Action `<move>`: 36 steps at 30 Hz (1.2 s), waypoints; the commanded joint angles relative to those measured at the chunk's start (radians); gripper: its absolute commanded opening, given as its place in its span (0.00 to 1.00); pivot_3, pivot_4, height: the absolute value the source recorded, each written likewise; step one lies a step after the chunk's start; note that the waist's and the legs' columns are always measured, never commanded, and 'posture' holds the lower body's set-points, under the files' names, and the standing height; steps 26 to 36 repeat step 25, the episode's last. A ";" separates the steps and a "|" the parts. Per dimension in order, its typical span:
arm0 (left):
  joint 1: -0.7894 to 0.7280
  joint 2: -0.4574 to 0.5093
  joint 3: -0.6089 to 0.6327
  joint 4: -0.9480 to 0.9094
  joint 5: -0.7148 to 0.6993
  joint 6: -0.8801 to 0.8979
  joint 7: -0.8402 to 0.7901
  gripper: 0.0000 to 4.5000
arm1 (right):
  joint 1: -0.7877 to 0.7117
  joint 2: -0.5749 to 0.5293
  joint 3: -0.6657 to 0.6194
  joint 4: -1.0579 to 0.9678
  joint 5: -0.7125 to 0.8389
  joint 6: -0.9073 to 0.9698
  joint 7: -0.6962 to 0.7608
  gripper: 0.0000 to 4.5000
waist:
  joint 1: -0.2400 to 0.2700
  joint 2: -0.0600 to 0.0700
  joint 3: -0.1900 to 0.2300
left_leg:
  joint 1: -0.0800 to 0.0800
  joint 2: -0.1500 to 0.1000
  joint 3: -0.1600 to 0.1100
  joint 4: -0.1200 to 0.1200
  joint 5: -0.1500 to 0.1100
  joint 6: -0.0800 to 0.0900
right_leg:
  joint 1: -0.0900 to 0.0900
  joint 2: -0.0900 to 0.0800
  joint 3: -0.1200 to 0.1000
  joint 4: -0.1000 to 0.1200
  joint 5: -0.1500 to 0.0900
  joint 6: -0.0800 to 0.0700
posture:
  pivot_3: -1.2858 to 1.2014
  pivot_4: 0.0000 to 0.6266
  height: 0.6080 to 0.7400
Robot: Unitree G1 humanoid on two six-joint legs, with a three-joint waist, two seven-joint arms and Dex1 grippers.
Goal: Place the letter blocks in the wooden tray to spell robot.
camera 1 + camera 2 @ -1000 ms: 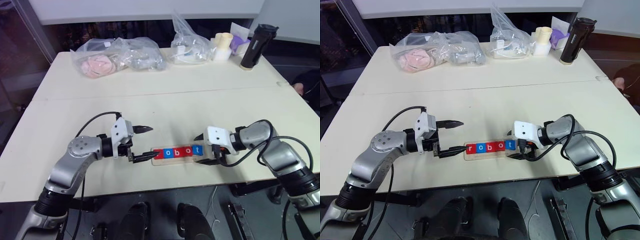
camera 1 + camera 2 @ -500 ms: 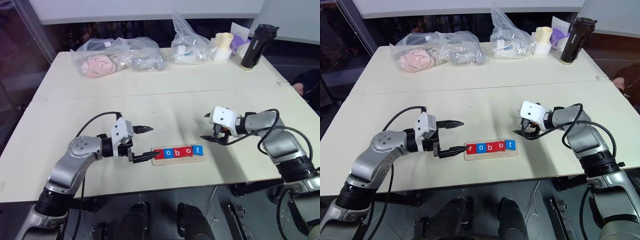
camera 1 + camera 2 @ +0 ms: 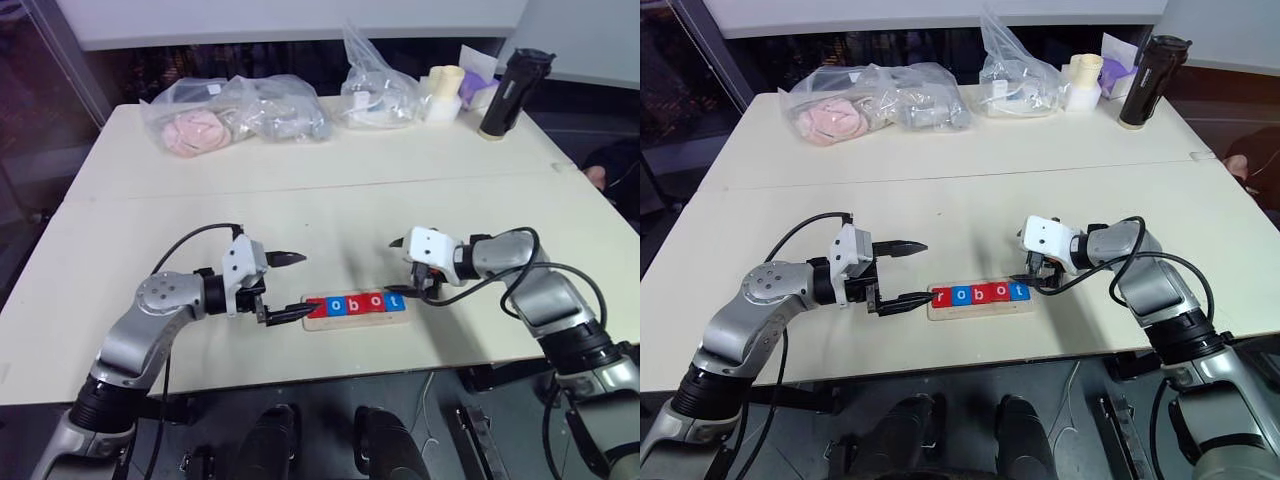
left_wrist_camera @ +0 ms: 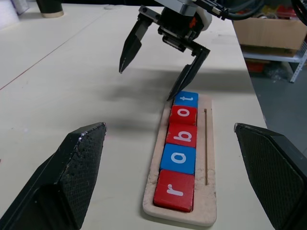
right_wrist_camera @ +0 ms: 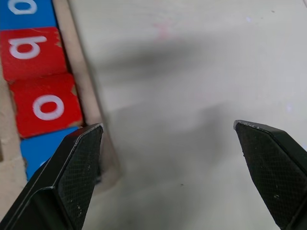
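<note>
Letter blocks (image 4: 181, 146) seated in a row in the wooden tray (image 4: 206, 158), near the front edge of the desk (image 3: 330, 215), reading r, o, b, o, t: red, blue, red, red, blue. Chunky square blocks, glossy paint, white lowercase letters; pale unfinished wood underneath, with a thin groove alongside the row. Word apparently complete, so probably only checking or nudging left.

Left end effector (image 3: 288, 286) level at the r end, spread wide and empty, one finger close to the tray's end, perhaps to steady it. Right end effector (image 4: 164, 68) angled down at the t end, also wide and empty, one tapered black tip at the blue t block's edge; contact not certain. Textured pads (image 5: 72, 178) well apart.
</note>
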 commanded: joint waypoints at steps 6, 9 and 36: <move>-0.005 0.001 0.012 -0.033 -0.007 -0.002 0.009 1.00 | -0.022 0.009 -0.031 -0.049 0.012 0.010 -0.013 1.00 | -0.001 0.000 0.000 | 0.000 0.000 0.000 0.000 0.000 0.000 | 0.000 0.000 0.000 0.000 0.000 0.000 | 0.52 0.24 0.98; -0.005 0.001 0.013 -0.033 -0.010 0.009 0.016 1.00 | -0.032 0.007 -0.055 -0.044 0.011 0.028 -0.042 1.00 | 0.000 0.000 0.000 | 0.000 0.000 0.000 0.000 0.000 0.000 | 0.000 0.000 0.000 0.000 0.000 0.000 | 0.52 0.24 0.98; 0.039 0.055 0.056 -0.075 -0.055 0.106 0.033 1.00 | 0.400 -0.145 -0.492 -0.619 0.309 0.534 -0.095 1.00 | -0.001 0.001 0.000 | 0.000 0.001 -0.001 0.000 -0.002 -0.002 | 0.000 -0.001 0.001 0.000 0.000 0.000 | 0.52 0.24 0.98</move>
